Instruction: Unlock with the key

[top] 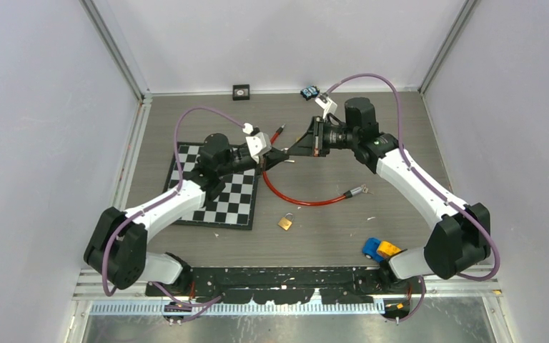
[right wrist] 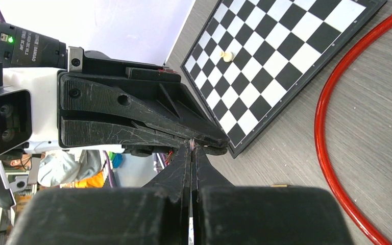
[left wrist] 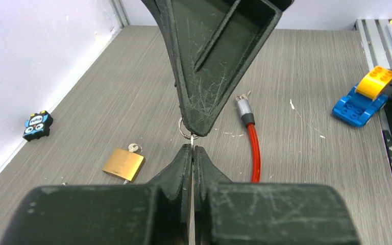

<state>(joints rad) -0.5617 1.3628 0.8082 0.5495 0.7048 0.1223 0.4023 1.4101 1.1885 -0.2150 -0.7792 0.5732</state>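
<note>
Handover is what we read from the top view: the left gripper [top: 283,158] and right gripper [top: 294,151] meet tip to tip in the air above the counter [top: 386,186]. The padlock [top: 285,222] lies flat below them, toward the near edge and about midway between the arms, with its shackle pointing to the far wall.

From the left wrist, we see our jaws pressed together on the thin blade of the key [left wrist: 190,142]. Its ring sits at the tip of the right jaws. The padlock [left wrist: 123,164] rests down to the left, apart from the red cable [left wrist: 255,153].

From the right wrist, the jaws are pinched on a sliver of metal against the left tip, and the padlock is out of view. We judge the key must descend nearward and enter the end opposite the shackle.
</note>
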